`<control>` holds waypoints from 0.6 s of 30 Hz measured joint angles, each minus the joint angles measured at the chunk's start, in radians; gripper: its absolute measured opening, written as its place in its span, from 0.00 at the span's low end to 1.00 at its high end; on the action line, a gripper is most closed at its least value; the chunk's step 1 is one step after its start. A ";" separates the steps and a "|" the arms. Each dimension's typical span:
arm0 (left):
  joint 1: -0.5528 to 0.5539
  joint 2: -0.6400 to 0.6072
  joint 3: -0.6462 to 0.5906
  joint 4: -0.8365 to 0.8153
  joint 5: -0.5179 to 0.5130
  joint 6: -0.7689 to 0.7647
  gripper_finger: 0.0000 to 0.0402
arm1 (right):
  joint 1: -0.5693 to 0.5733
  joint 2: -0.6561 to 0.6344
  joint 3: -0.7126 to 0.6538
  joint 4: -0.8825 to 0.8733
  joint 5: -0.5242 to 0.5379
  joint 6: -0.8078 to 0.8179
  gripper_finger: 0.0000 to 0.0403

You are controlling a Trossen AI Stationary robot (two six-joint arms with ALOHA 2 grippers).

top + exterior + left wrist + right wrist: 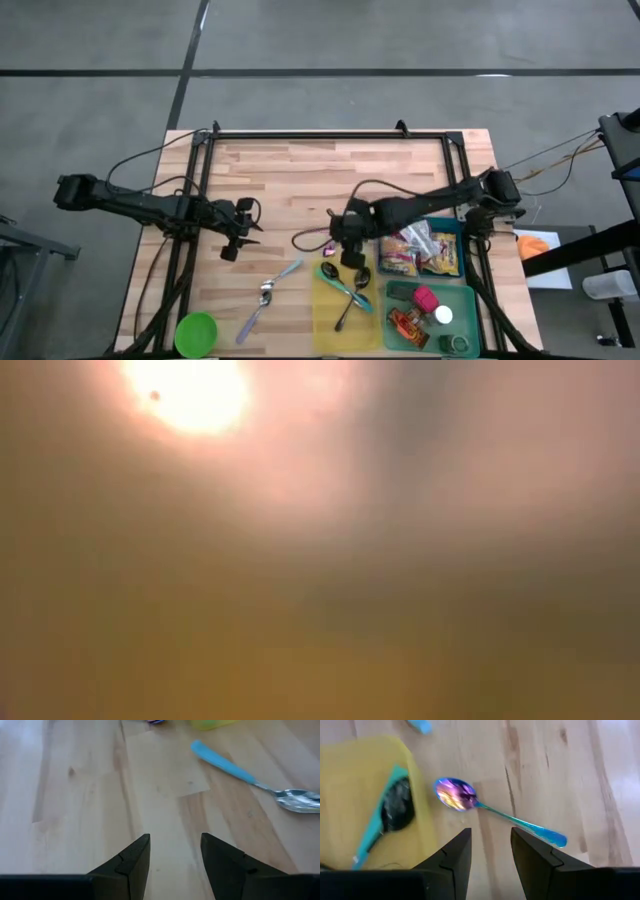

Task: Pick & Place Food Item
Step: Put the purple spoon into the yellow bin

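Observation:
Food packets (420, 248) lie in a tray at the right, and more small food items (428, 300) sit in a green tray (470, 300) nearer the front edge. My right gripper (343, 252) (491, 840) hangs open above the table at the far edge of a yellow tray (330, 325), pointing steeply down. Nothing is between its fingers. Just ahead of it an iridescent spoon (485, 807) lies flat on the wood. My left gripper (250, 232) (175, 845) waits open and empty over the table's left half. The low view shows only blur.
A blue-handled spoon (235, 767) (275, 285) lies on the wood between the arms. The yellow tray (355, 795) holds a teal-handled spoon (380, 825) and other spoons. A green bowl (196, 333) stands at the near left. A black frame (330, 135) runs along the far side.

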 joint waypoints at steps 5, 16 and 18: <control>0.000 0.000 0.000 0.000 -0.053 -0.020 0.43 | -0.064 0.000 -0.018 -0.004 -0.020 -0.217 0.34; 0.000 0.000 0.000 0.000 -0.085 -0.152 0.43 | -0.169 -0.002 -0.062 -0.039 -0.129 -0.612 0.34; 0.000 0.000 0.000 0.000 -0.085 -0.152 0.43 | -0.200 -0.002 -0.074 -0.005 -0.208 -0.656 0.34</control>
